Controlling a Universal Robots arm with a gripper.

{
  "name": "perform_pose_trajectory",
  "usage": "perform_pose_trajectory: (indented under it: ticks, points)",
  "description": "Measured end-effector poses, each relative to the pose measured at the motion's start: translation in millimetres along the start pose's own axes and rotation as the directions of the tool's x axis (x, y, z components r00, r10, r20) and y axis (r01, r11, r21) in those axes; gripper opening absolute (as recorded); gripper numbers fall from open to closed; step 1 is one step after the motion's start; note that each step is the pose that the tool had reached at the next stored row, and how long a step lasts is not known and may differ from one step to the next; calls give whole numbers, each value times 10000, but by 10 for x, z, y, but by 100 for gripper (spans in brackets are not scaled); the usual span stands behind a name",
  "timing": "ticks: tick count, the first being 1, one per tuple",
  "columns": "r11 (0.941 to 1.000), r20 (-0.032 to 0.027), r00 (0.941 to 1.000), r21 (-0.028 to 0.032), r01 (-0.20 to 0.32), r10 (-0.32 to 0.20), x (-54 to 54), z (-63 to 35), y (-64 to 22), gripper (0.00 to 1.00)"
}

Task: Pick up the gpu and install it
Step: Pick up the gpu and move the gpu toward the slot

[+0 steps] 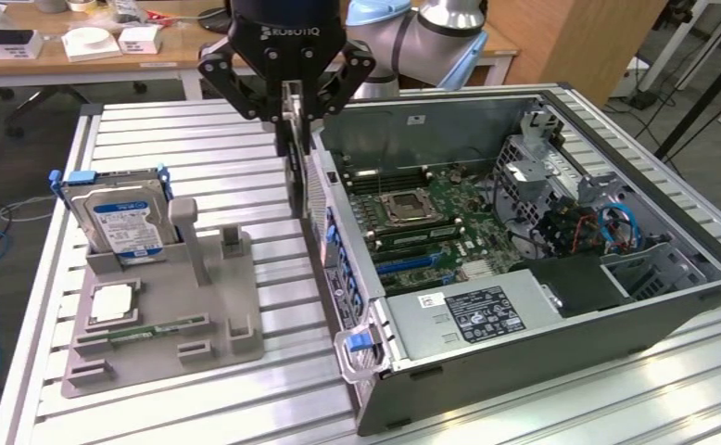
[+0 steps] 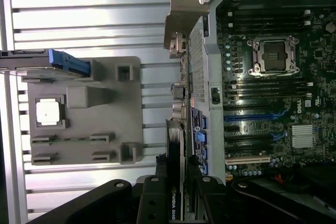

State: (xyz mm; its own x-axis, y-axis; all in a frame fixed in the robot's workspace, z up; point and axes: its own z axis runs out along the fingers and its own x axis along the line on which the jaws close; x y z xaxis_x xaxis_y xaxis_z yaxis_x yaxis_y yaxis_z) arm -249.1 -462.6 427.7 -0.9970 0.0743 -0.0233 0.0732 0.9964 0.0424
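Observation:
My gripper [image 1: 290, 104] is shut on the gpu [image 1: 297, 171], a thin black card that hangs edge-on from the fingers above the table. The card hangs close beside the perforated rear wall of the open computer case [image 1: 559, 343], on the side of the grey holder. In the wrist view the gpu [image 2: 176, 145] runs out from between the gripper [image 2: 177, 195] fingers, and its silver end bracket [image 2: 184, 17] is at the far end. The motherboard [image 1: 425, 218] lies exposed inside the case, with blue expansion slots [image 1: 408, 265] near the rear wall.
A grey parts holder [image 1: 219, 297] lies on the slatted table at the exterior view's left. It carries an upright hard drive with a blue label [image 1: 120, 221], a processor chip [image 1: 111, 302] and a green memory stick [image 1: 153, 329]. A desk with boxes stands behind.

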Motion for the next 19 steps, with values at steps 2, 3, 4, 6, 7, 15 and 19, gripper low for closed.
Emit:
perform_pose_trajectory:
  ticks: [2, 3, 4, 6, 7, 15, 19]
  points:
    - [10000, 0, 10000, 0, 0, 0, -7, 0, 1, 26]
    - [10000, 0, 10000, 0, -1, 1, -10, 0, 1, 26]
    - [10000, 0, 10000, 0, -1, 1, -13, 0, 1, 26]
    - [10000, 0, 10000, 0, 0, 0, -20, 0, 1, 26]
    - [10000, 0, 10000, 0, 0, 0, -23, 1, 2, 26]
    - [10000, 0, 10000, 0, 0, 0, -56, 1, 4, 26]
    - [10000, -1, 10000, 0, 0, 0, -72, 2, 5, 26]
